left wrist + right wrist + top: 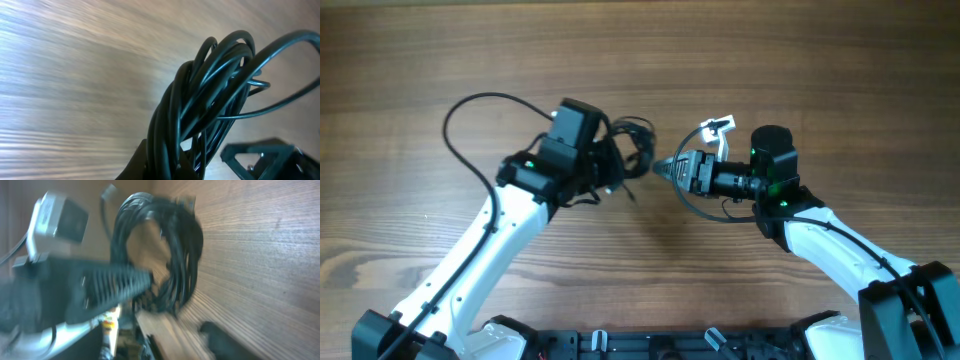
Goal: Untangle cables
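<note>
My left end effector (pixel 612 165) was closed on the cables (pixel 636 146). In the left wrist view they rose out of its grip as a bunched coil of thin black loops, with one strand arcing off to the right edge of that view. From above, the coil sat just past my left tip, between my two arms and near the middle of the worktop (pixel 770 50). It hung above the wood. My right end effector (pixel 660 168) pointed left at the coil, its tip just beside the loops. Whether it touched them was unclear, but it was open. The right wrist view was blurred and showed one ridged finger (pixel 115 285) reaching toward the lower part of the coil. Farther out, a thicker arm wire (pixel 460 120) looped over the wood-grained worktop beside my left arm.
</note>
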`<action>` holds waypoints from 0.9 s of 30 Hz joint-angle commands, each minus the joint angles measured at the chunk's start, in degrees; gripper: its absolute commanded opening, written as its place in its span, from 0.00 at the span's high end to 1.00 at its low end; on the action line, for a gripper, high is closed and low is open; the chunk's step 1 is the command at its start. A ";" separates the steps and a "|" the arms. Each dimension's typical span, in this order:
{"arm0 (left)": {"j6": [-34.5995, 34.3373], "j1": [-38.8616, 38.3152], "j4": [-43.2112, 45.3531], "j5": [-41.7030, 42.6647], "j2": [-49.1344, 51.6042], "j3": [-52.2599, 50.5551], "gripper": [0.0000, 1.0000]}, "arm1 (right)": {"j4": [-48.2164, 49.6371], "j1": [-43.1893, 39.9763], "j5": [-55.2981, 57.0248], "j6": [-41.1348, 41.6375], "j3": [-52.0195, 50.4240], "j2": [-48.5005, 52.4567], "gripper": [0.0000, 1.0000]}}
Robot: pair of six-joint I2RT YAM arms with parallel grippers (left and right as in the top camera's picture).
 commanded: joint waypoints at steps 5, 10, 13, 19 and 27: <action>18.23 4.76 -0.61 -0.90 -0.85 0.33 0.96 | -0.04 -1.01 -4.50 -16.46 0.15 -0.13 0.19; 28.98 4.74 -0.42 6.71 -0.85 0.33 0.96 | 6.84 -0.83 -4.37 -15.37 0.15 -0.13 0.47; 30.97 4.66 -0.42 9.99 -0.85 0.33 0.96 | 8.44 -0.72 -2.97 -13.03 0.15 -0.13 0.47; 30.95 1.31 0.28 10.62 -0.85 0.33 0.96 | 8.59 0.90 1.27 -13.03 0.15 -0.13 0.57; 30.91 -0.98 -0.76 6.25 -0.83 0.31 0.96 | 9.09 1.55 1.92 -11.54 0.15 -0.13 0.96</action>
